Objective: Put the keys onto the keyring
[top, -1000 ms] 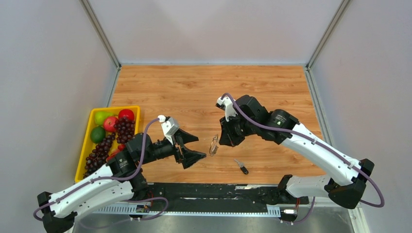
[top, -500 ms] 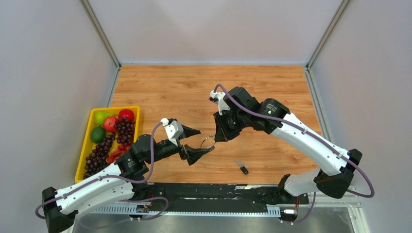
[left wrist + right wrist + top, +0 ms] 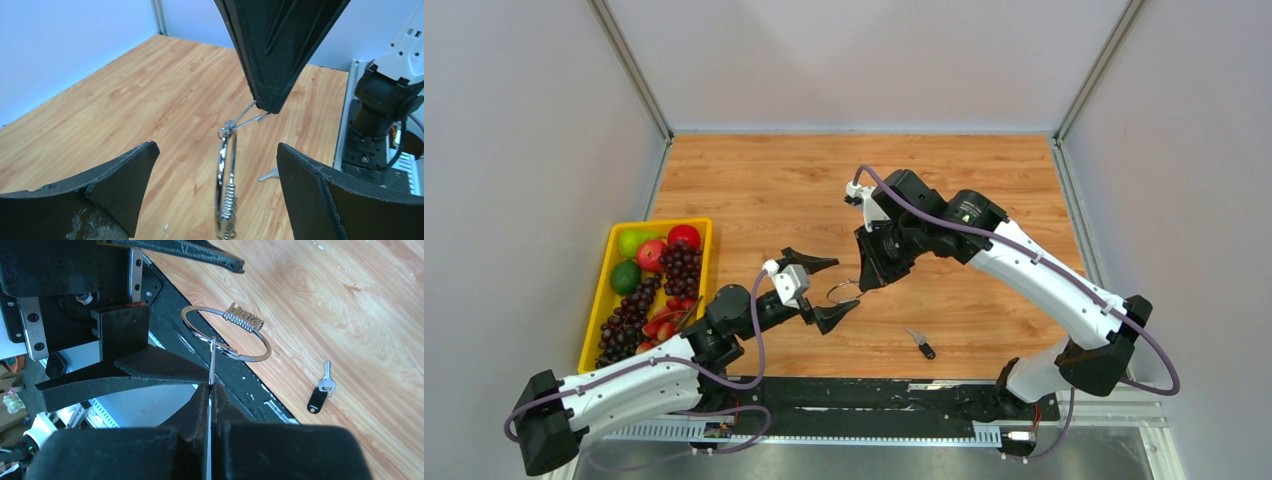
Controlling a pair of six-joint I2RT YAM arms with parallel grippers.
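Note:
The keyring, a thin silver wire ring with a small coil spring on it, hangs above the table. My right gripper is shut on a thin silver piece linked to the ring's top. In the right wrist view the keyring hangs just beyond my right gripper. My left gripper is open, one finger on each side of the ring without touching it. The left wrist view shows the keyring edge-on between my left gripper's fingers. A key with a black head lies on the wood.
A yellow tray of grapes, apples and green fruit stands at the table's left edge. A black rail runs along the near edge. Grey walls close in the table on the left, right and far sides.
My left arm has reached farther away, so its open fingers now flank the ring. My right arm has carried the ring left and slightly farther away. The black-headed key has not moved.

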